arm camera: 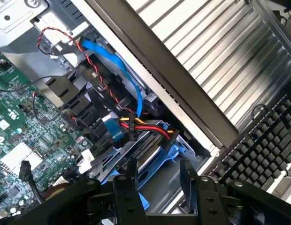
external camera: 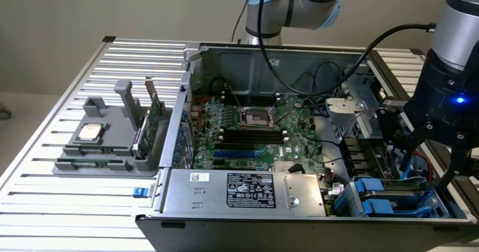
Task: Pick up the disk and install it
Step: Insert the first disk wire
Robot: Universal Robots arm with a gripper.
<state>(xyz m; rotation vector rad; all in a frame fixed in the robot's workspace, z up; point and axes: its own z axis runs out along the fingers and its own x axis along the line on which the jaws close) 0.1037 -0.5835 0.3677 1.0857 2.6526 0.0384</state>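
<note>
Two black fingers (arm camera: 128,187) of the gripper (external camera: 427,165) are standing well apart, and we are seeing nothing clamped between them, so the gripper is holding no thing. It is hanging over the drive bay at the exterior view's right end of the open computer case (external camera: 299,227). Directly under the fingers we are finding the disk (arm camera: 150,152). It is standing on edge inside the bay, its silver body framed by the blue carrier, and we cannot tell whether the fingertips are touching it. In the exterior view the disk (external camera: 378,193) is sitting in the case corner nearest the camera, beside the silver power supply (external camera: 247,190). Red, yellow and black wires (arm camera: 145,129) are running just over the disk, and a blue flat cable (arm camera: 122,70) is curving near it. Farther inward the green motherboard (external camera: 254,134) is lying in the case. Outside, at the exterior view's left, a grey holder (external camera: 97,151) is carrying a small silver chip (external camera: 91,131) and a green card (external camera: 153,123) on the slatted table (external camera: 60,218). A black keyboard (arm camera: 263,140) is resting beside the case.
</note>
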